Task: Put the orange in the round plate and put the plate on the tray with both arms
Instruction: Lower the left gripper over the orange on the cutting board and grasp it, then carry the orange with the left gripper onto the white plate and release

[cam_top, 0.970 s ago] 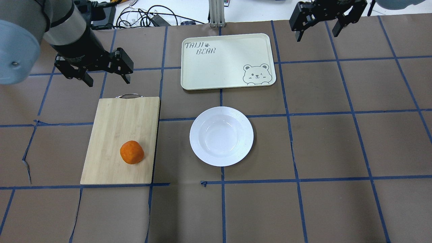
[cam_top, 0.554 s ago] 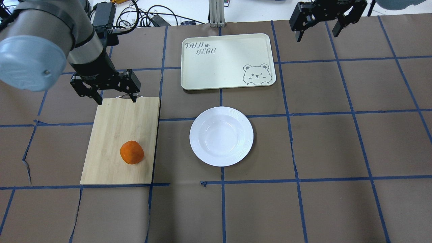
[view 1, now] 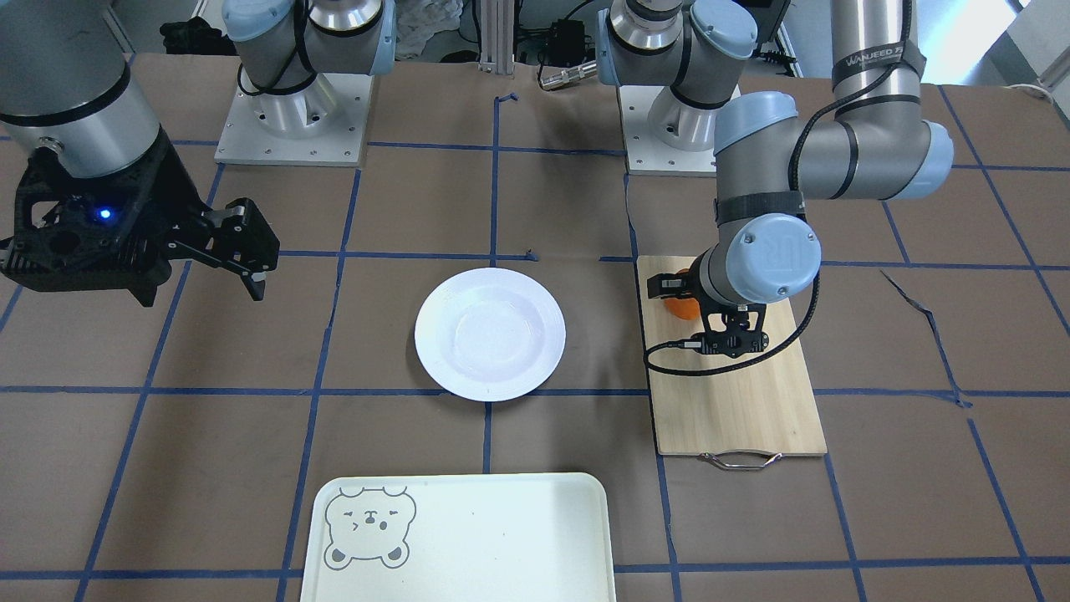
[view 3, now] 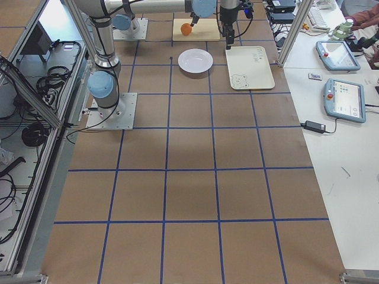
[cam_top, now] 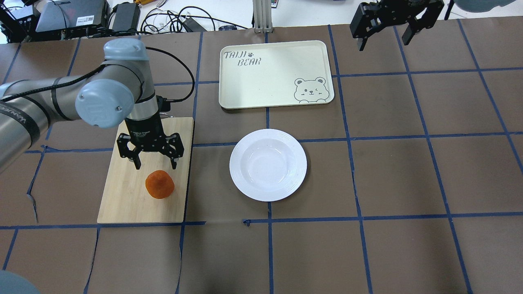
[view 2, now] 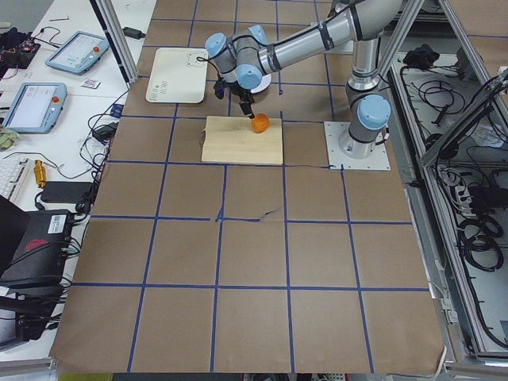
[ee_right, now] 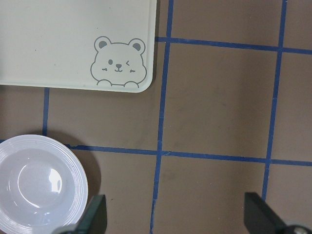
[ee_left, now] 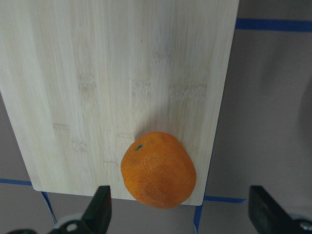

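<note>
The orange (cam_top: 159, 184) lies on the near part of a bamboo cutting board, on the table's left. My left gripper (cam_top: 156, 165) hangs open just beyond and above it, fingers pointing down. In the left wrist view the orange (ee_left: 158, 169) sits between the two spread fingertips (ee_left: 100, 214), untouched. The empty white round plate (cam_top: 267, 165) rests at the table's middle. Behind it lies the cream tray (cam_top: 265, 73) with a bear drawing. My right gripper (cam_top: 384, 43) is open, raised at the far right, beyond the tray's right corner.
The cutting board (cam_top: 130, 196) has a metal handle at its far end. Blue tape lines cross the brown table. Cables and electronics (cam_top: 171, 20) lie past the far edge. In the front-facing view the left wrist hides most of the orange (view 1: 684, 308).
My left arm has swung from the far left towards the near side, over the cutting board, and its open gripper has come down near the orange. The right arm has stayed still.
</note>
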Robot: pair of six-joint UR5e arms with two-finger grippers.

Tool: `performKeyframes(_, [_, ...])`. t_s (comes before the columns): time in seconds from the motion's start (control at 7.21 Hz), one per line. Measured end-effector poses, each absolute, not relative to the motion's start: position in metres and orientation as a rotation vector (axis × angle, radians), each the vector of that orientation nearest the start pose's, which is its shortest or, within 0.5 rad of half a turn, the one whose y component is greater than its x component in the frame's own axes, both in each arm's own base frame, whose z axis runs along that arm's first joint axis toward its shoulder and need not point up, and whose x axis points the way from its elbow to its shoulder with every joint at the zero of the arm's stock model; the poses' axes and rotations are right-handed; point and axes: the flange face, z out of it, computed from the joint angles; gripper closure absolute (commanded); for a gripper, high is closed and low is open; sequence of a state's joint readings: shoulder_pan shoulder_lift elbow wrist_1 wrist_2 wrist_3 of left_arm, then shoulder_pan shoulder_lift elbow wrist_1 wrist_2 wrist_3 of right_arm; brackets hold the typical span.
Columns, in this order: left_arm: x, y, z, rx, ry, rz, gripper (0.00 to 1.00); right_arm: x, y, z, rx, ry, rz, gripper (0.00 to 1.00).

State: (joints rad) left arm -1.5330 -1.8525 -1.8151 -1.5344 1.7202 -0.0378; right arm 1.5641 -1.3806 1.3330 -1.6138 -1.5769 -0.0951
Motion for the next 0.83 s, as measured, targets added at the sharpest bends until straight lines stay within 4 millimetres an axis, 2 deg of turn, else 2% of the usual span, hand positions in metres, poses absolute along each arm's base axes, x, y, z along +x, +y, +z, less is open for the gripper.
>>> performKeyframes(0.28, [-0.098,-0.488,0.215,-0.090,2.874,0.791,0.00,0.129,-0.581,0.508,-0.140,3.146,-0.141,0.00])
performKeyframes(0.42, [-0.100,-0.484,0.206,-0.118,2.887,0.787,0.26,0.130,-0.581,0.508,-0.141,3.146,-0.140,0.00])
performKeyframes(0.55, [-0.100,-0.480,0.197,-0.128,2.896,0.780,0.78,0.130,-0.581,0.508,-0.142,3.145,-0.140,0.00])
performKeyframes(0.69, [-0.099,-0.479,0.191,-0.106,2.906,0.766,0.96,0.130,-0.581,0.508,-0.142,3.145,-0.140,0.00])
performKeyframes(0.83, [-0.098,-0.479,0.190,-0.071,2.918,0.752,1.00,0.130,-0.581,0.508,-0.142,3.144,-0.140,0.00])
